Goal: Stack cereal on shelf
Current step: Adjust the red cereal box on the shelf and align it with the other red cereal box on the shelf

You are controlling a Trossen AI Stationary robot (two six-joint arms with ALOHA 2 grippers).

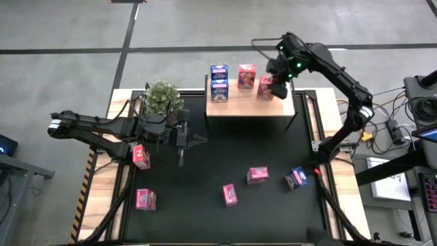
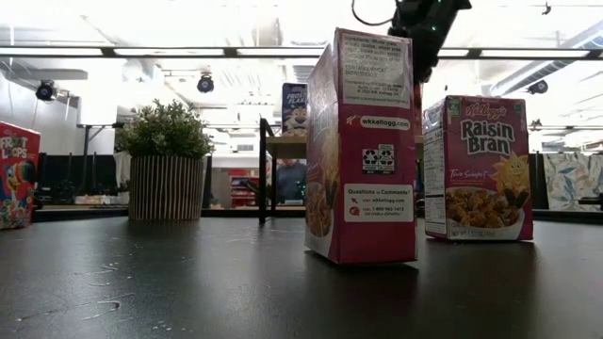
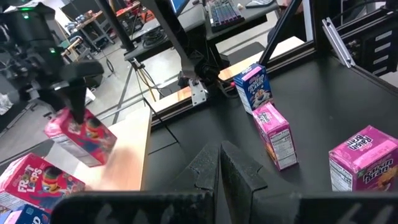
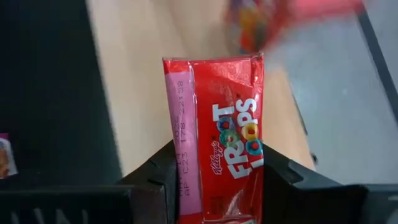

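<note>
Red Froot Loops box (image 4: 214,143) clamped between right pincer (image 1: 278,87) fingers, held over the shelf (image 1: 273,109) board's right end, presumably for placing beside three boxes there. Left pincer (image 1: 183,137) clenched empty, waiting above the surface (image 1: 225,150).

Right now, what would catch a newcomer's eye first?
The right gripper holds a red Froot Loops box over the right end of the shelf, where three boxes already stand. In the low view a tall pink box looms close, with a Raisin Bran box beside it. The left gripper waits shut near the plant.
</note>
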